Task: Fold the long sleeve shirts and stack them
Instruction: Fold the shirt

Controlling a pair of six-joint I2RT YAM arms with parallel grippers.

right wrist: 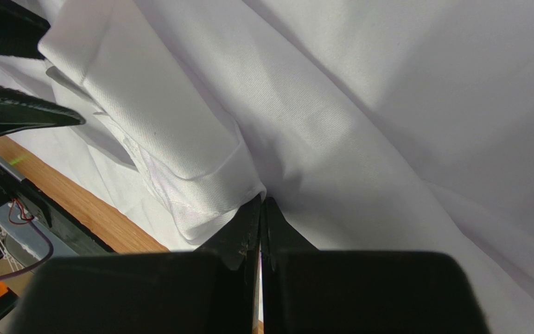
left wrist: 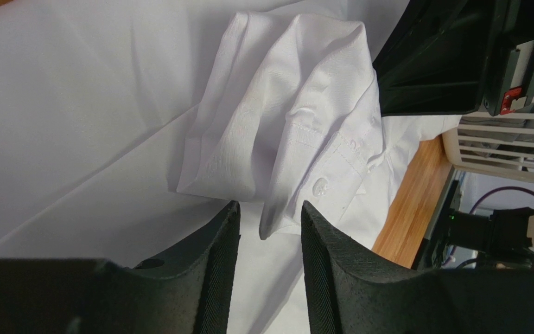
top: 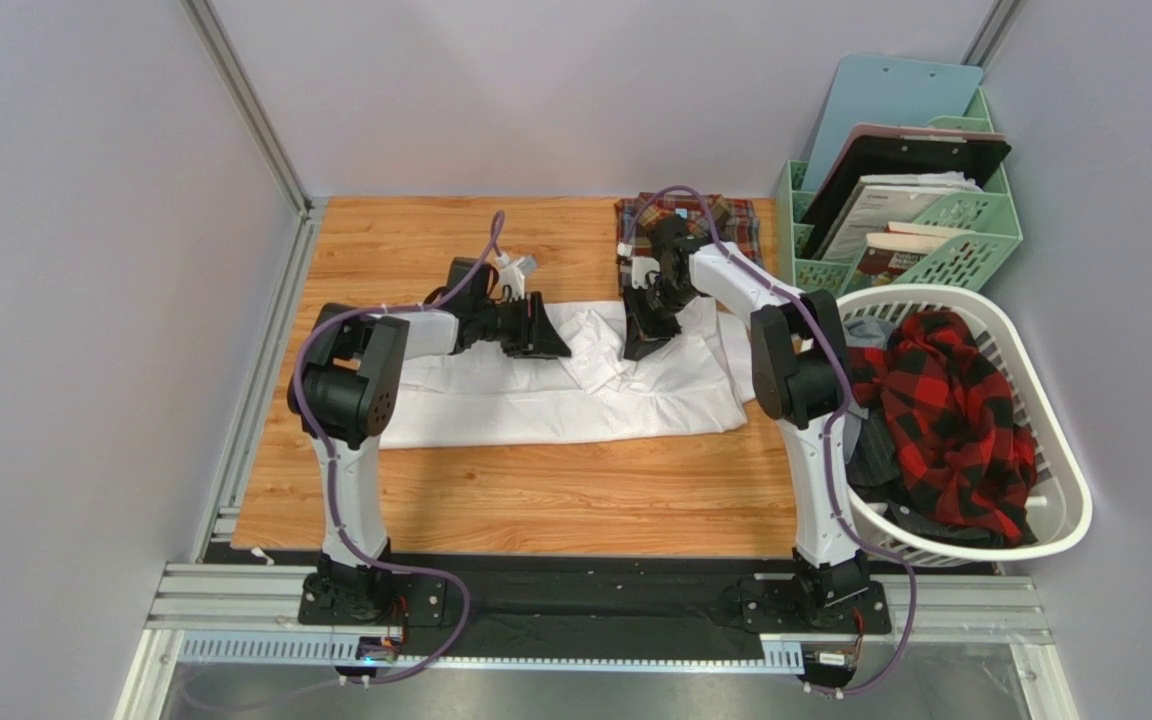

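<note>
White shirt [top: 537, 402] lies spread flat mid-table [top: 537, 518], long axis left-right across both arms, with the sleeve folded in over the body. The buttoned cuff [left wrist: 284, 118] sits bunched on top near the shirt's far edge. Cuff is straight ahead of the left gripper [left wrist: 270, 229]: jaws parted, one cuff corner dipping into the gap, not pinched. Cuff's long edge runs roughly along the fingers' reach, so a short push forward and a close should catch it. Right gripper [right wrist: 261, 207] faces it from the other side, fingers pressed together with their tips touching cloth right at the cuff's hem corner. Cannot tell if a fold is nipped between them. Both arms are close to the cuff, but the left is better placed since it already straddles it. Plaid shirt [top: 717, 225] is folded at the table's far edge, just beyond the right arm, apart from the white one, so likely the stack base. White laundry basket [top: 1060, 503] off the table's right holds a red-and-black checked garment [top: 958, 398] over dark cloth. Green organiser [top: 988, 240] behind it holds clipboards and papers.
</note>
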